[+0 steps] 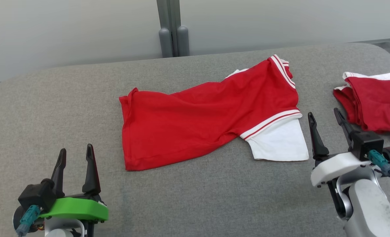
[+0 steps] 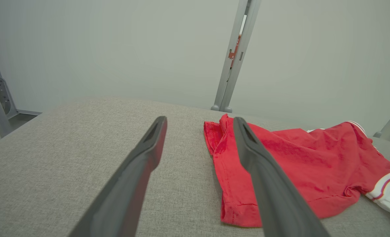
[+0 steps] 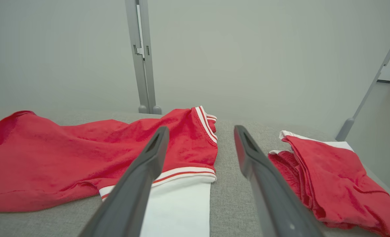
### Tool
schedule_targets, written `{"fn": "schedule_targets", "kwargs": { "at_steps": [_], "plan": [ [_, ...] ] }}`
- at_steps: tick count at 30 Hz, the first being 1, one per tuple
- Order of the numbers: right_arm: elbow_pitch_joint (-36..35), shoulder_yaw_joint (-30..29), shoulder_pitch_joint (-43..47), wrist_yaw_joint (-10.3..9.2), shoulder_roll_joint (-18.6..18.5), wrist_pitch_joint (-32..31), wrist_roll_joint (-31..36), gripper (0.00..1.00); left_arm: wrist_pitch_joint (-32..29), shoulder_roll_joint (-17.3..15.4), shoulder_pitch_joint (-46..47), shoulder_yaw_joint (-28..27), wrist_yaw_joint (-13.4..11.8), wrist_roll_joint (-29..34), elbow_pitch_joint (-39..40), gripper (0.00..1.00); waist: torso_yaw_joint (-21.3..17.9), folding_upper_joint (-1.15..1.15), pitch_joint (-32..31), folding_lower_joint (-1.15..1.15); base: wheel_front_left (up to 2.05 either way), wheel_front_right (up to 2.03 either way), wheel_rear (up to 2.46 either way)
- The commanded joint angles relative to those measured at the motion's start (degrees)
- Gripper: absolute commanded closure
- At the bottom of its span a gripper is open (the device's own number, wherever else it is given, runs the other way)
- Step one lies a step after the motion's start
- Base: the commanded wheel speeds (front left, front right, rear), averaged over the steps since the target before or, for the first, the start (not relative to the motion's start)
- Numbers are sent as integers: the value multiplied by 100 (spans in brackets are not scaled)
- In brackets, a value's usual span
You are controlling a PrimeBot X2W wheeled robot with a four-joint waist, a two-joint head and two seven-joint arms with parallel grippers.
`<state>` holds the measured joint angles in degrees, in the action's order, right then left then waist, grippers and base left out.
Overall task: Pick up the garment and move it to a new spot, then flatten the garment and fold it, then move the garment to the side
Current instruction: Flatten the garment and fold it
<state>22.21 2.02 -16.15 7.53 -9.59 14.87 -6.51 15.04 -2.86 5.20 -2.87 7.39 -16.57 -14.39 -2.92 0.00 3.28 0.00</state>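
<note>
A grey fabric-covered table with rounded corners spans the view. Near its right edge lies a folded red and white shirt, bunched in layers. Behind the table stands a pale wall, split by a grey double post whose rounded feet meet the table's far edge.

**Grey fabric worktop before pale wall panels**

The worktop is covered in grey woven fabric, with rounded corners at 10 and 2 o'clock. Behind it stand pale grey wall panels. At 12 o'clock a double grey metal post with two rounded feet joins them. In the right wrist view, another grey post stands at 3 o'clock. The light is soft and even.
</note>
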Motion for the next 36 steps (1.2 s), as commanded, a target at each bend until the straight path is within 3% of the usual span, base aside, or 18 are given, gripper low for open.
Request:
{"fn": "schedule_targets", "kwargs": {
  "at_steps": [1, 13, 36],
  "plan": [
    [-148, -67, 198, -9, 70, 27, -39, 0, 16, -10, -92, 26, 17, -14, -24, 0, -55, 0, -80, 0, 0, 0, 0],
    [-369, -6, 694, -9, 251, 34, -75, 0, 17, -11, -219, 146, 17, -96, -141, 0, -252, 0, -167, 0, 0, 0, 0],
    [-43, -9, 277, -9, 268, -184, -259, 0, 17, -10, -104, 412, 17, -175, -193, 0, -177, 0, -27, 0, 0, 0, 0]
  ]
}}
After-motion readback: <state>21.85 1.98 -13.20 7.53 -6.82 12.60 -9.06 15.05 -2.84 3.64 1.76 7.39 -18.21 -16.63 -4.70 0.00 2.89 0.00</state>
